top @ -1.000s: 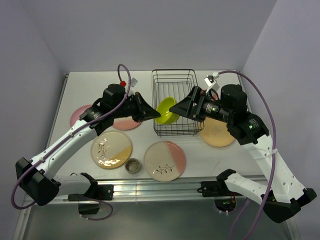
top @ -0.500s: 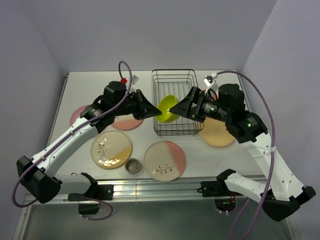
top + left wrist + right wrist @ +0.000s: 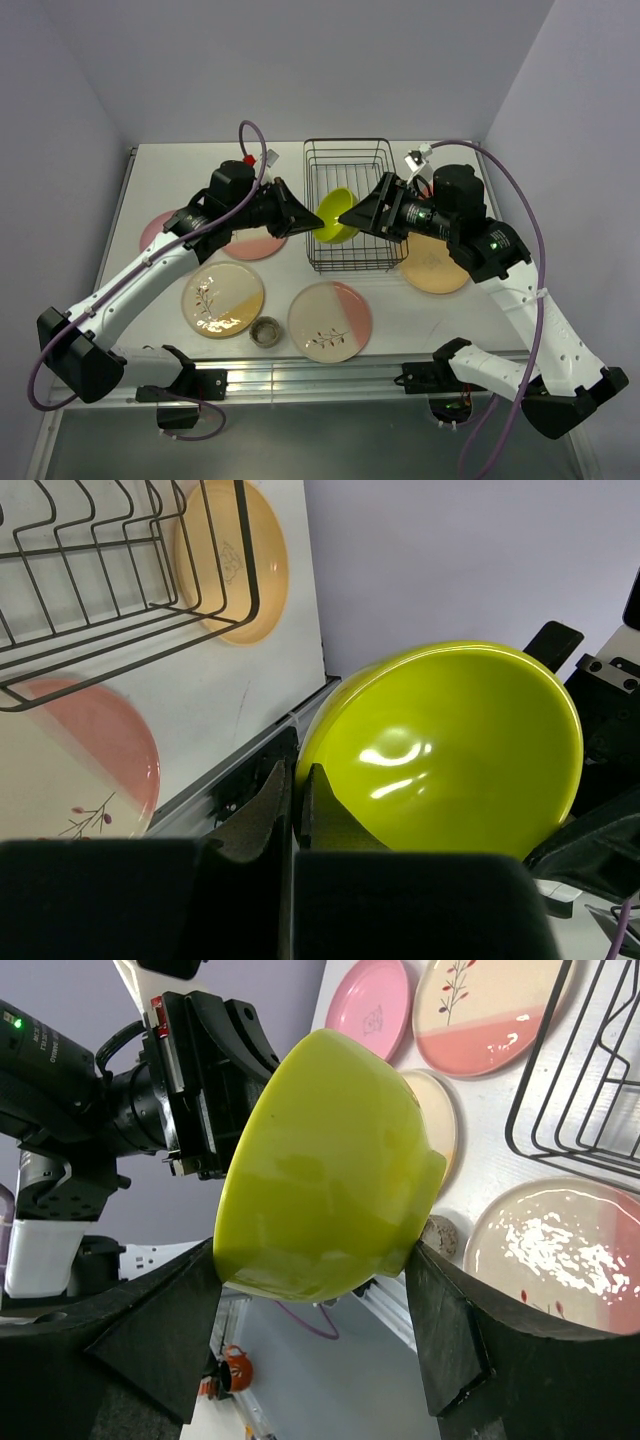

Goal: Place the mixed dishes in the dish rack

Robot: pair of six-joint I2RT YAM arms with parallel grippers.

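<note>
We are pinching the bowl's (image 3: 450,750) rim shut in our left hand (image 3: 297,780). Our right hand (image 3: 315,1260) is straddling that bowl, one finger lying along each side; whether it is gripping, we cannot tell. The bowl is hanging tilted between both hands, over the rack (image 3: 346,262) below them.

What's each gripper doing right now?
Left gripper: closed on the rim of the lime-green round bowl.
Right gripper: jaws spread around the same bowl; whether they grip it cannot be told.

Lilac walls (image 3: 300,60) w/ white table (image 3: 172,172)
</note>
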